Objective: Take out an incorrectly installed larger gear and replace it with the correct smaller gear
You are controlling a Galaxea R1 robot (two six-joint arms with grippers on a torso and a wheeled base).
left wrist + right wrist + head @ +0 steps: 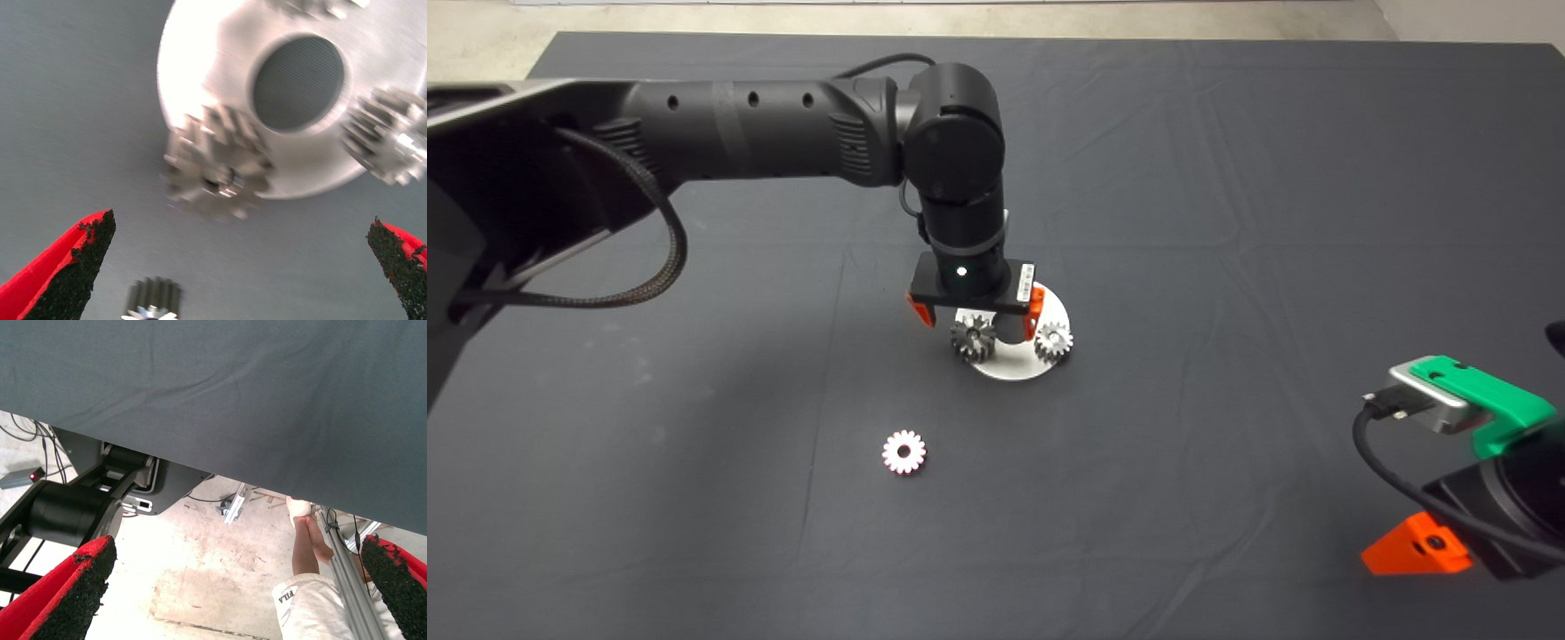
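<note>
The left gripper (975, 313) hovers, jaws apart, over the dark grey steel larger gear (973, 337) (wrongly mounted) to lift it; the pale-faced smaller gear (904, 452) waits nearby.

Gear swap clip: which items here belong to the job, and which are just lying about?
Part of the job:
- larger gear, dark, on the round plate
- smaller gear, pale, loose on the mat
- left hand, open above the plate

Just there:
- silver gear also on the plate
- right hand, parked at the mat's edge
- a person's leg on the floor beyond
</note>
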